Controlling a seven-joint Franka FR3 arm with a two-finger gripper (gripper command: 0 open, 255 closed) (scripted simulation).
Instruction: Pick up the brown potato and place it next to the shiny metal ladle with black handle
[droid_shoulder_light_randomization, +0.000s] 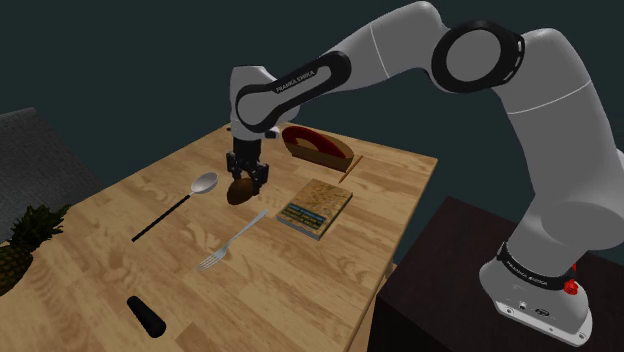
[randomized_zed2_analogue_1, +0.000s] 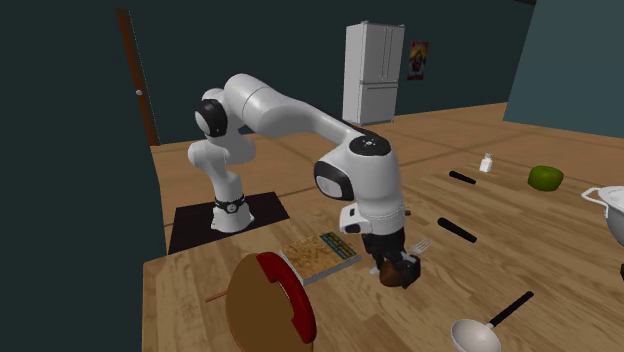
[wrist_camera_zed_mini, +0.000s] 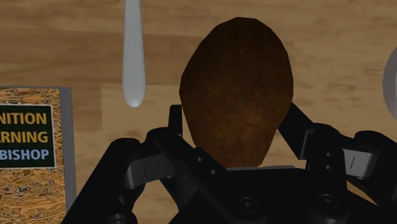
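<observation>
In the shoulder view, a pineapple (droid_shoulder_light_randomization: 18, 245) lies at the far left edge of the wooden table (droid_shoulder_light_randomization: 300, 290), and a short black cylinder (droid_shoulder_light_randomization: 145, 316) lies near the front edge. Further right is the ladle (droid_shoulder_light_randomization: 203, 183), with a shiny bowl and a thin black handle, flat on the wood. A silver fork (droid_shoulder_light_randomization: 230, 243) lies a little nearer to the camera. Just beside the ladle's bowl, on its right, hangs the gripper (droid_shoulder_light_randomization: 248, 180), pointing down. Its jaws are partly open, just as wide as the brown potato (wrist_camera_zed_mini: 238, 89). Both fingers (wrist_camera_zed_mini: 175, 127) press against its sides, so the potato is clasped between them. The potato is close over the table; whether it touches the wood, I cannot tell. A book (droid_shoulder_light_randomization: 316, 207) lies to the right, apart from the gripper.
</observation>
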